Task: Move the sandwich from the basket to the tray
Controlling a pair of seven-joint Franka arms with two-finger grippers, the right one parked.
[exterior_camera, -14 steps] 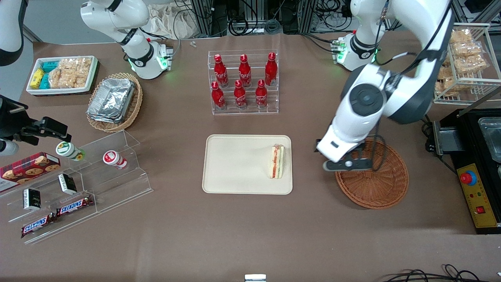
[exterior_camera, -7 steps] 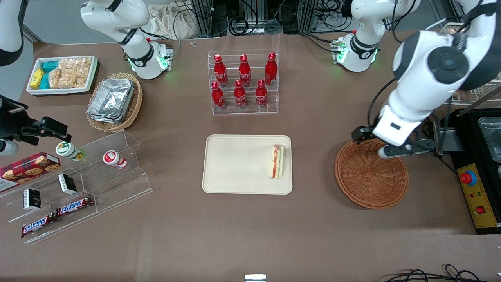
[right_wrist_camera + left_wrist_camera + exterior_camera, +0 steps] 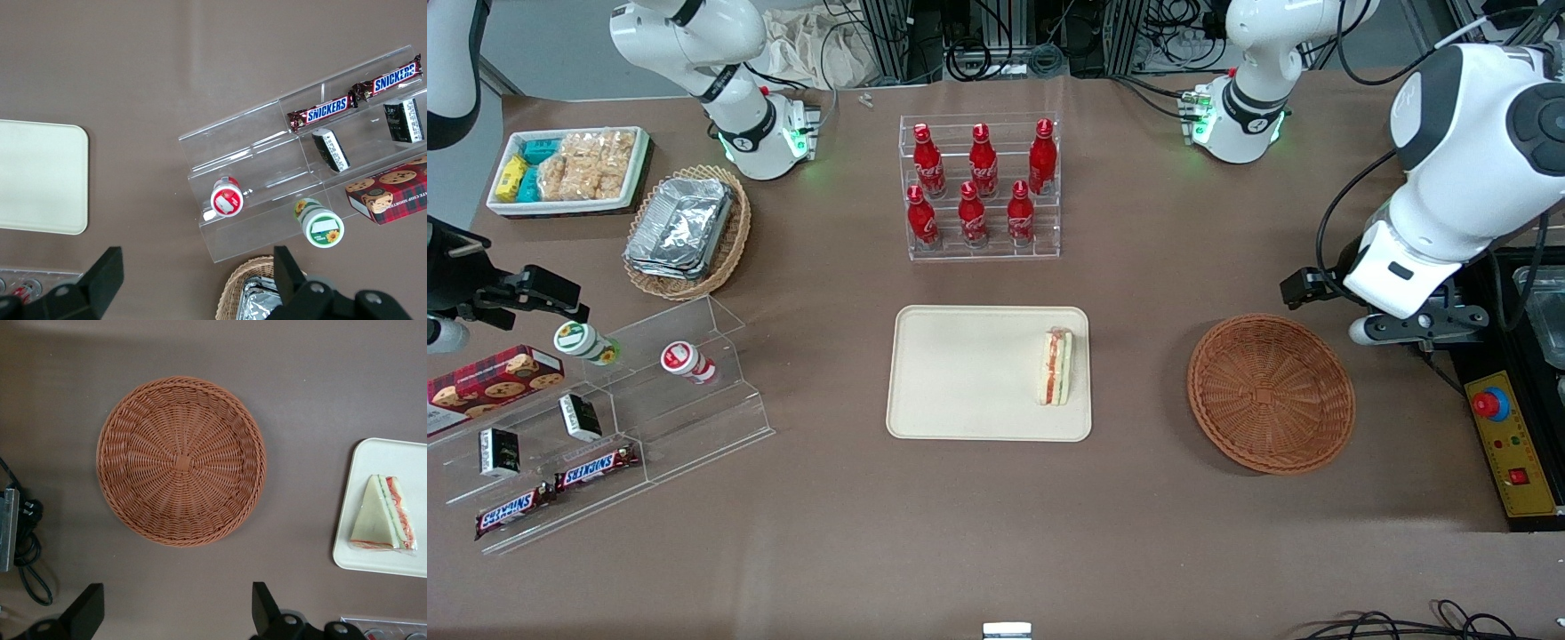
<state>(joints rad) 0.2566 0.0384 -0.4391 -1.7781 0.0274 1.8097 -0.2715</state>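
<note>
The sandwich (image 3: 1056, 367) is a pale bread wedge with red and green filling; it lies on the cream-beige tray (image 3: 960, 378), on the part of the tray nearest the basket. It also shows in the left wrist view (image 3: 383, 523), on the tray (image 3: 373, 557). The reddish-brown wicker basket (image 3: 1270, 393) holds nothing; the left wrist view shows its bare inside (image 3: 180, 461). My left gripper (image 3: 1405, 327) hangs above the table beside the basket, toward the working arm's end. Its fingers (image 3: 263, 607) stand wide apart with nothing between them.
An acrylic rack of red bottles (image 3: 980, 188) stands farther from the camera than the tray. A black machine with a red button (image 3: 1491, 404) sits beside the basket at the working arm's end. A tan basket with foil containers (image 3: 687, 231) and a clear snack stand (image 3: 605, 418) lie toward the parked arm's end.
My left gripper has swung from above the basket's tray-side rim, over the basket, out toward the working arm's end of the table. The sandwich has stayed still on the tray.
</note>
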